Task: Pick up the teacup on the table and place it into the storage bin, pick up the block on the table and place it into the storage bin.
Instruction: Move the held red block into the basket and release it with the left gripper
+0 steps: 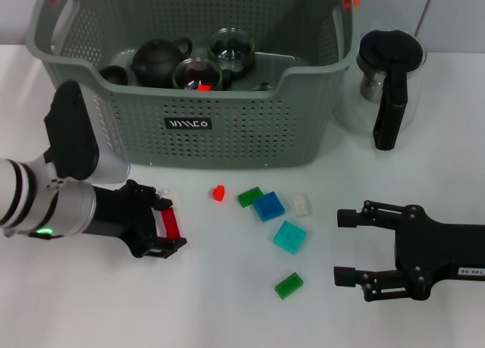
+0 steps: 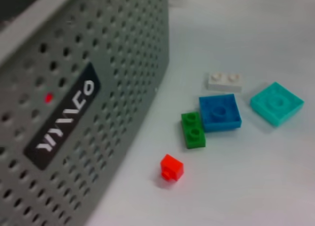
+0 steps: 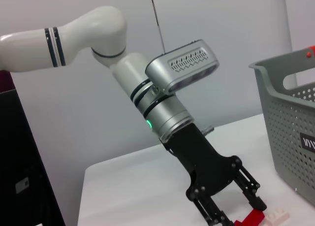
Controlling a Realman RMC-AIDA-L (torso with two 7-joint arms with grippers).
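Note:
The grey storage bin (image 1: 227, 128) stands at the back, its perforated wall (image 2: 118, 63) close in the left wrist view. Inside it lie a dark teapot (image 1: 158, 60) and glass teacups (image 1: 197, 75). My left gripper (image 1: 163, 227) is low over the table at the front left and open, with a long red block (image 1: 173, 225) between its fingers. The right wrist view shows this gripper (image 3: 234, 209) and the red block (image 3: 251, 218) at its tips. Loose blocks lie mid-table: small red (image 1: 218, 192), green (image 1: 249, 196), blue (image 1: 268, 206), white (image 1: 301, 204), teal (image 1: 290, 236). My right gripper (image 1: 345, 246) is open at the front right.
A glass pitcher with a black handle (image 1: 390, 79) stands right of the bin. Another green block (image 1: 289, 285) lies near the front. A small white block (image 1: 163, 190) sits beside the left gripper. The left wrist view shows the red (image 2: 172, 167), green (image 2: 193, 130) and blue (image 2: 220, 112) blocks.

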